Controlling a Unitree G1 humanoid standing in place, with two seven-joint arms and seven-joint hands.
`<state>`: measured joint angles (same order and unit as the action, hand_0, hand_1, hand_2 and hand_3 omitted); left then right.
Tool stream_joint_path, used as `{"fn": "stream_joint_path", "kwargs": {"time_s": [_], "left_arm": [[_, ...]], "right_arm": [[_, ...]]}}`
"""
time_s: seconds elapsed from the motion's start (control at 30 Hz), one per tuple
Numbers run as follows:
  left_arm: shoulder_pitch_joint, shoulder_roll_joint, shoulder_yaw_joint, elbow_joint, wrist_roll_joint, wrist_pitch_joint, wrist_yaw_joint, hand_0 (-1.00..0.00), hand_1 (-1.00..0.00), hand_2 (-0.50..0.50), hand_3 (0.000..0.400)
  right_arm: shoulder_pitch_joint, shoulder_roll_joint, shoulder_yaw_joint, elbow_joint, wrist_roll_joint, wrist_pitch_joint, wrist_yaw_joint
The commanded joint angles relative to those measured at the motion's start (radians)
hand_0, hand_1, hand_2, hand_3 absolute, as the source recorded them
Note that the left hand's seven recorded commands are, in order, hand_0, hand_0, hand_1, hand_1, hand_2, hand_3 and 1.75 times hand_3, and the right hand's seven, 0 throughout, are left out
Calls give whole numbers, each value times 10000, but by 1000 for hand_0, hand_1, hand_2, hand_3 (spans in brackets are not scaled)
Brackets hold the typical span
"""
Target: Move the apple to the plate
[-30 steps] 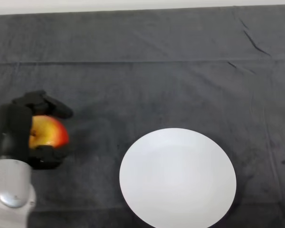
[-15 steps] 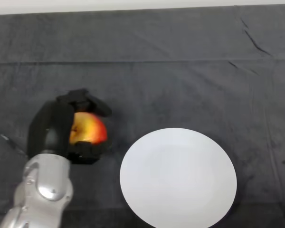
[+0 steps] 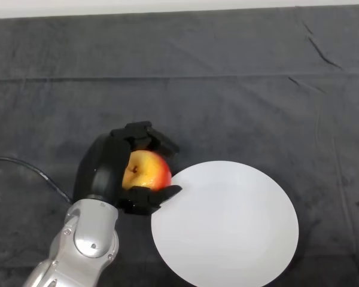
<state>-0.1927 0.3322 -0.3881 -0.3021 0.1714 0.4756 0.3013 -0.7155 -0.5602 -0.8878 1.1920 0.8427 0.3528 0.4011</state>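
At the left edge of the plate [image 3: 239, 239], the left hand [image 3: 107, 170] holds the apple [image 3: 146, 171] with its fingers [image 3: 152, 136] curled over the top of the fruit and the thumb [image 3: 152, 197] hooked beneath it, so the apple is clasped from both sides. The apple (red on its right cheek, yellow toward the palm) sits just beside the plate's rim, with the tip of the thumb reaching over that rim; whether the fruit is lifted clear of the cloth cannot be told from above. The plate is white and round, lying flat on the desk [image 3: 227, 78], low and right of centre in the head view. The silver-grey arm [image 3: 87, 245] comes up from the lower left corner to the black hand. A dark cloth covers the desk, with a few creases near the far right corner.
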Motion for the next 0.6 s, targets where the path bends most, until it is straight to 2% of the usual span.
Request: {"fn": "stream_joint_path", "kwargs": {"time_s": [0.03,0.3,0.6], "left_arm": [[-392,-56,-475,503,-315,-289,101,-1000,-1000,0,400],[-610,-233,-1056,1164,-1237,-1143,408,-1000,-1000,0,400],[-1017,-292,-2020,1421,-1855,-1282,826,-1000,-1000,0,400]], "right_arm": [[52,-96,-177,-52,153,-61,-3],[57,-89,-175,-67,153,-60,-9],[60,-87,-173,-75,154,-58,-14]]}}
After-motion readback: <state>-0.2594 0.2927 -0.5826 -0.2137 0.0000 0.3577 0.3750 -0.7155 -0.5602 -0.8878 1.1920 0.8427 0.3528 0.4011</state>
